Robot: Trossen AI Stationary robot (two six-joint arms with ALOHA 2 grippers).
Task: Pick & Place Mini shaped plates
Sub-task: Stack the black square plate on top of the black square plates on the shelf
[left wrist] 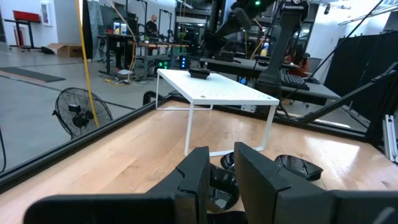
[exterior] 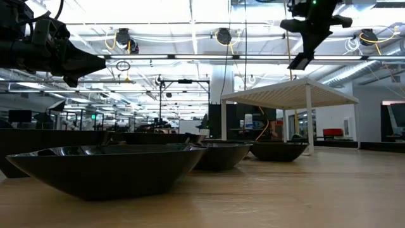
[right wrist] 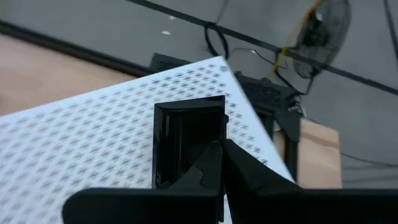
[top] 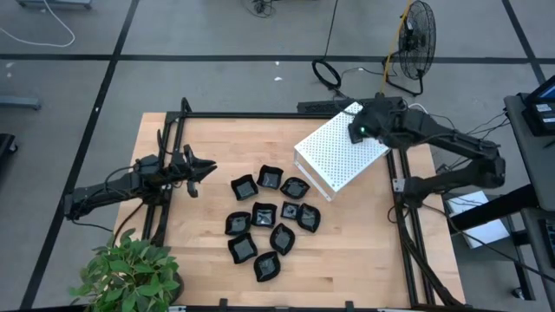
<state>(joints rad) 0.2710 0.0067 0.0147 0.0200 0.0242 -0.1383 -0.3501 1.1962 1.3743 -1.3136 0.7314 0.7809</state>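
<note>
A: Left claw [top: 206, 166] first: hanging clear above the counter [top: 199, 234] near its left edge, fingers [left wrist: 194, 177] parted only a slit, nothing between them.

B: Agreed. Too narrow, probably, to straddle a rim. Likely to land on top of a dish and skate off the gloss if lowered like that.

A: Next along, the mini shaped plates [top: 264, 214]: bunched mid-counter, several touching or just beside one another.

B: Hence the second worry. Hard to slip a finger in without shoving a neighbour. Could scatter the bunch, or tip a shallow dish onto its edge. Safer to start from the near-left outlier.

A: Then the white perforated box [top: 334, 160], right of the bunch, sitting askew, with one square plate [right wrist: 186, 134] held over its top near the far corner.

B: Worth watching. Close to the edge, over a smooth lid.

A: Lastly the right claw [top: 355, 132]: poised over the box, pinched fully shut, carrying that plate by its rim.

B: Biggest risk there. Brought down closed, would push instead of grip, and might slide the plate off the corner and beyond the counter. Needs opening first.
</note>
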